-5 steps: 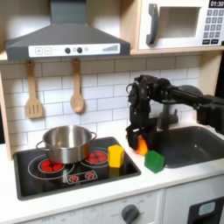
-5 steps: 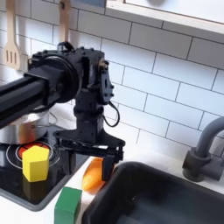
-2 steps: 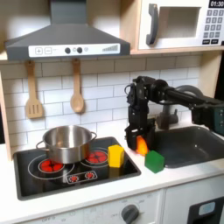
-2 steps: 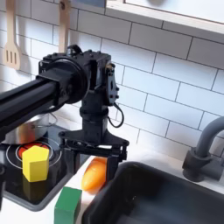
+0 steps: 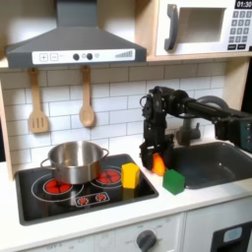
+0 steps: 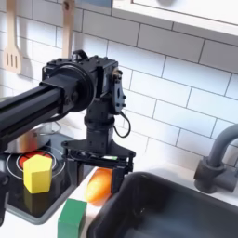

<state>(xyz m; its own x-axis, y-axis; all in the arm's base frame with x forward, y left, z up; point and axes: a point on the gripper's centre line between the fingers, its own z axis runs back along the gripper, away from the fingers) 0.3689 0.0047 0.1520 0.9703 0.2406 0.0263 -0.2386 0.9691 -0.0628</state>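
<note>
The gripper (image 6: 100,168), barely moved within the last second, is held wide open astride the orange carrot (image 6: 99,186), nothing grasped.

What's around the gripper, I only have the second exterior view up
Observer: In the first exterior view a steel pot sits on the stove's left burners, well left of the gripper.
Operator: Is the yellow block near that pot?
Observer: The yellow block stands on the stove's right side, just right of the pot, apart from it.
Operator: Anything on the wall or overhead?
Observer: A wooden spatula and a wooden spoon hang on the tiles under a grey range hood, and a microwave sits at upper right.
Operator: And the orange piece?
Observer: The orange piece is at the gripper's fingertips, with a green block in front of it by the sink.
</note>
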